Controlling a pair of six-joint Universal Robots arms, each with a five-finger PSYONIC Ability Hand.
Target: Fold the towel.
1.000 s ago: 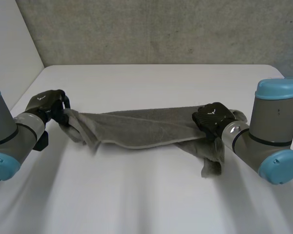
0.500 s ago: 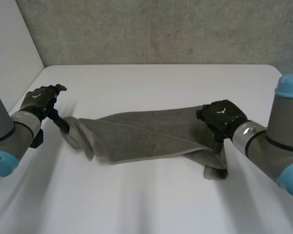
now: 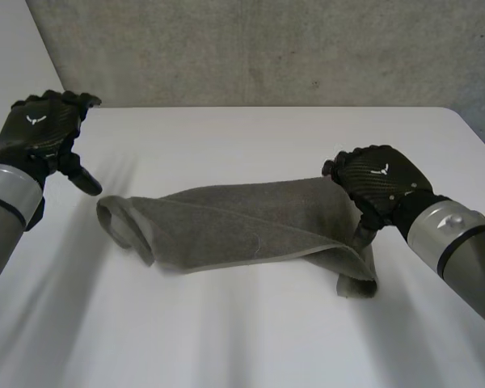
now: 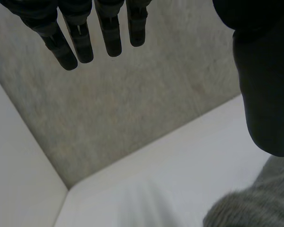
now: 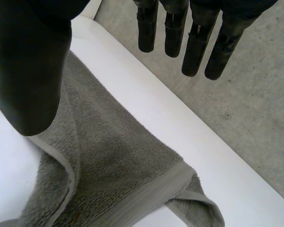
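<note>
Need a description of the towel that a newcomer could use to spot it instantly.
Start at the white table before the grey wall. Across its middle lies the towel, a grey terry cloth folded loosely into a rumpled band, one end looped near the left hand, the other bunched by the right hand. It is the only soft thing on the table.
</note>
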